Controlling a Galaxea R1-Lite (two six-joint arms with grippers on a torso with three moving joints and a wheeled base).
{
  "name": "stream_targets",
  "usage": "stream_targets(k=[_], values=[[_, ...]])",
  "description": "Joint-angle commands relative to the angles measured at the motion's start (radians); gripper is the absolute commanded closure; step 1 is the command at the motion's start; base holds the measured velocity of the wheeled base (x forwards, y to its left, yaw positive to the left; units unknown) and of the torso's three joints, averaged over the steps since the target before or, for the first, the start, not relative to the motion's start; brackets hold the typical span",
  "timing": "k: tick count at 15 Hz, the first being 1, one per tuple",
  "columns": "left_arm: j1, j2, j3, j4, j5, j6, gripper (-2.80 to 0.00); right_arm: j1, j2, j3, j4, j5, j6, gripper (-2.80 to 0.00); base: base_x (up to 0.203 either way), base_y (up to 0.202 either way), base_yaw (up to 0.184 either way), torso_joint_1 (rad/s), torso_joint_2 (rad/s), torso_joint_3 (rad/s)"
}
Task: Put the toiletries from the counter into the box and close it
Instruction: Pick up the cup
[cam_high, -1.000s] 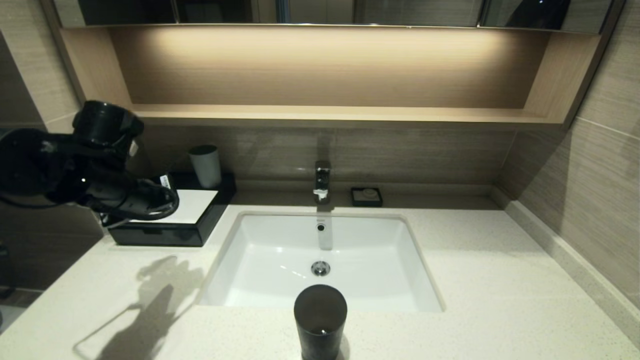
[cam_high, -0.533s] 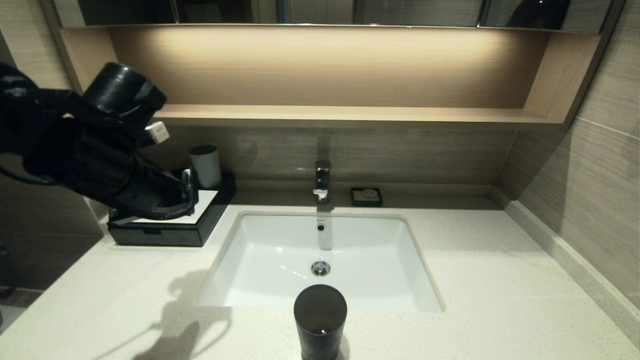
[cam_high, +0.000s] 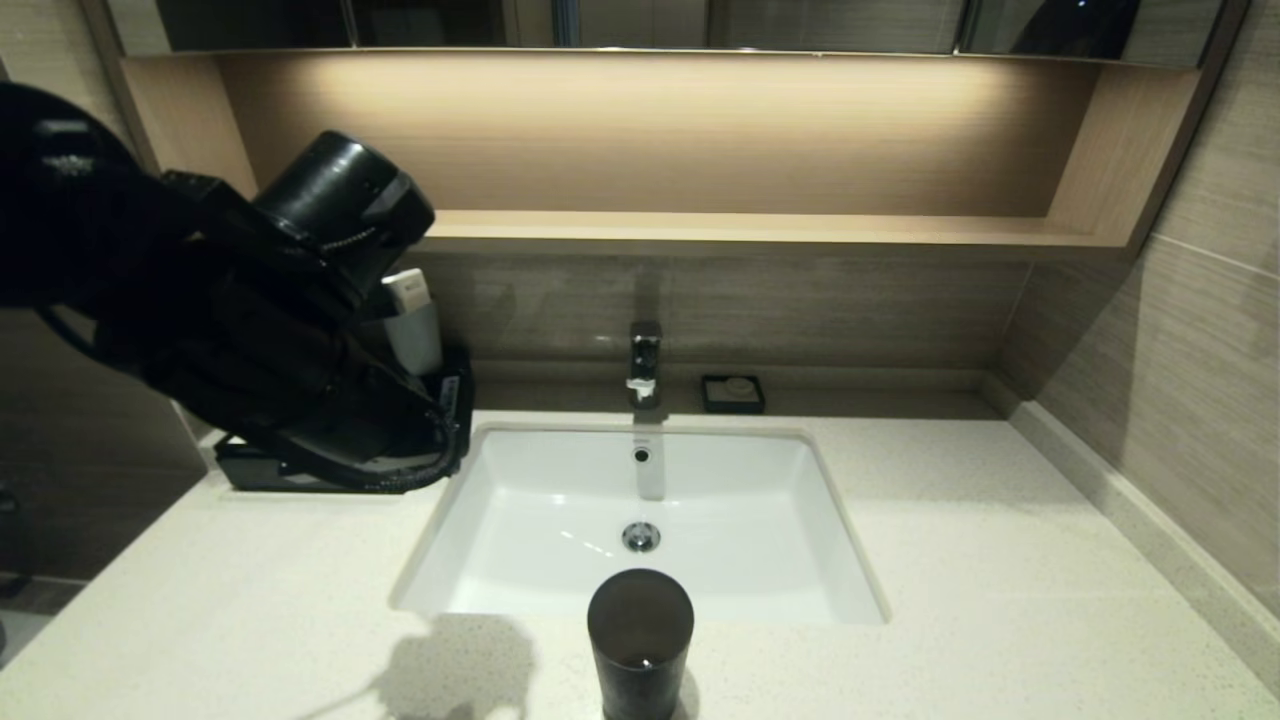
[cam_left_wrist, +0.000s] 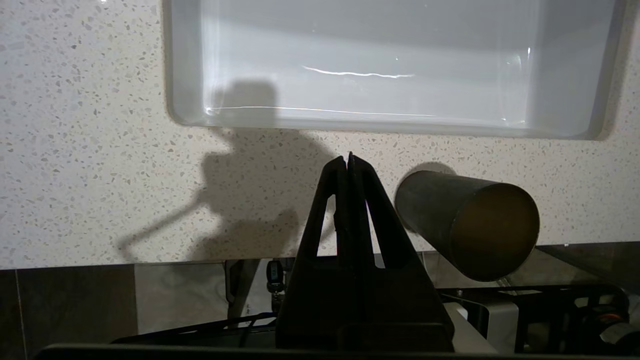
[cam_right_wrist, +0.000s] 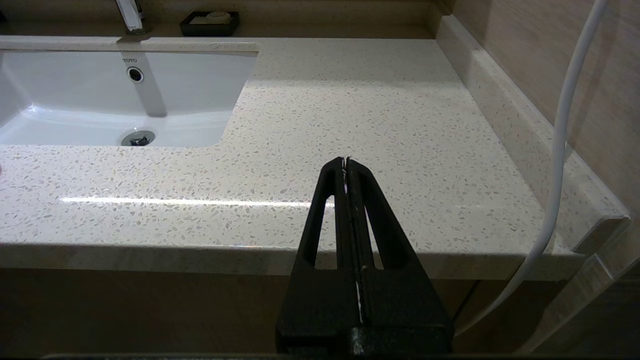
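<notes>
No toiletry packets show in any view. The black box (cam_high: 236, 470) stands at the counter's back left; my left arm (cam_high: 250, 330) hangs in front of it and hides its white top, and only its dark lower edge and right end show. My left gripper (cam_left_wrist: 347, 159) is shut and empty, held in the air over the speckled counter (cam_left_wrist: 90, 165) at the basin's front edge, next to the dark cup (cam_left_wrist: 465, 220). My right gripper (cam_right_wrist: 345, 161) is shut and empty, parked low before the counter's front right edge.
A white sunken basin (cam_high: 560, 480) fills the counter's middle, with a faucet (cam_high: 645, 360) behind it. The dark cup (cam_high: 640, 630) stands at the front edge. A pale cup (cam_high: 415, 335) sits on the box. A small black dish (cam_high: 733, 393) lies at the back.
My left arm has swung up and to the right across the box, and now covers its white top. Its shadow on the counter has slid right toward the dark cup.
</notes>
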Motion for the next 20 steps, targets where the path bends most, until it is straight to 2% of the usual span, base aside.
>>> stream_targets(k=[1, 2, 5, 6, 9, 14, 18, 19, 20], values=[[-0.010, 0.024, -0.022, 0.034, 0.001, -0.010, 0.00, 0.000, 0.000, 0.002, 0.000, 0.000, 0.000, 0.00, 0.000, 0.000, 0.000, 0.000, 0.00, 0.000], [-0.010, 0.040, -0.042, 0.080, 0.000, -0.019, 0.00, 0.000, 0.000, 0.002, 0.000, 0.000, 0.000, 0.00, 0.000, 0.000, 0.000, 0.000, 0.00, 0.000], [-0.011, 0.122, -0.142, 0.217, -0.001, -0.103, 0.00, 0.000, 0.000, 0.002, 0.000, 0.000, 0.000, 0.00, 0.000, 0.000, 0.000, 0.000, 0.00, 0.000], [-0.012, 0.133, -0.152, 0.238, -0.020, -0.119, 0.00, 0.000, 0.000, 0.002, 0.000, 0.000, 0.000, 0.00, 0.000, 0.000, 0.000, 0.000, 0.00, 0.000], [-0.016, 0.120, -0.153, 0.265, -0.158, -0.121, 0.00, 0.000, 0.000, 0.002, 0.000, 0.000, 0.000, 0.00, 0.000, 0.000, 0.000, 0.000, 0.00, 0.000], [-0.020, 0.125, -0.156, 0.286, -0.324, -0.120, 0.00, 0.000, 0.000, 0.002, 0.000, 0.000, 0.000, 0.00, 0.000, 0.000, 0.000, 0.000, 0.00, 0.000], [-0.088, 0.159, -0.175, 0.286, -0.329, -0.129, 0.00, 0.000, -0.002, 0.002, 0.000, 0.000, 0.000, 0.00, 0.000, 0.000, 0.000, 0.000, 0.00, 0.000], [-0.106, 0.178, -0.189, 0.287, -0.324, -0.149, 0.00, 0.000, -0.002, 0.002, 0.000, 0.000, 0.000, 0.00, 0.000, 0.000, 0.000, 0.000, 0.00, 0.000], [-0.118, 0.197, -0.205, 0.289, -0.320, -0.164, -2.80, 0.000, -0.002, 0.002, 0.000, 0.000, 0.000, 0.00, 0.000, 0.000, 0.000, 0.000, 0.00, 0.000]])
